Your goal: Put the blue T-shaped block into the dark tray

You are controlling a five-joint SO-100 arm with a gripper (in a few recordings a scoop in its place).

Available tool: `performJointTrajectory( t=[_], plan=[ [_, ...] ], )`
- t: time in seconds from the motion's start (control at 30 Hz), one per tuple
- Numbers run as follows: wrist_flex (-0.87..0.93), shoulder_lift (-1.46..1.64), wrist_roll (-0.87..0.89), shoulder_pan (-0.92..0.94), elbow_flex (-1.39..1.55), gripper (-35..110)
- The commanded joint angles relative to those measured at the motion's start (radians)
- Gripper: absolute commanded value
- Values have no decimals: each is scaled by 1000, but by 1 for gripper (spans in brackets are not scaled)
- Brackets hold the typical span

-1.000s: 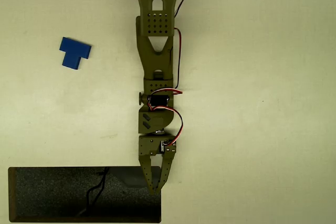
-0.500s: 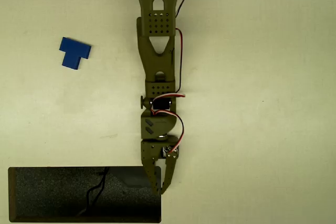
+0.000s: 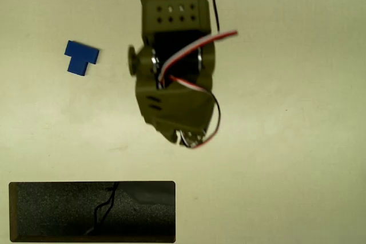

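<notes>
Overhead view, one olive arm: raised toward the camera, wrist housing foreshortened; gripper (image 3: pixel 186 139) tucked beneath it, claw state cannot be told. Blue T-shaped block (image 3: pixel 80 57): flat on the table at upper left, untouched. Dark tray (image 3: pixel 57 212): bottom left, well apart from the block. Risk: with fingers hidden, a descent may land off-centre and nudge the block aside.

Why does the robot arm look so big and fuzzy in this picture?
In the overhead view the green arm has risen close to the camera, so it looks large and out of focus; the blue block and the black tray stay sharp under even light.
</notes>
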Motion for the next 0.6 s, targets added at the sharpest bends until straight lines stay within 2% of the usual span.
performJointTrajectory(
  t=[0.0,0.13,0.27,0.43,0.57],
  plan=[
    [-3,244,-164,52,311,0],
    [-115,328,-377,193,644,0],
    [-167,316,-632,365,788,0],
    [-41,242,-1025,618,793,0],
    [2,201,-1235,784,769,0]
  ],
)
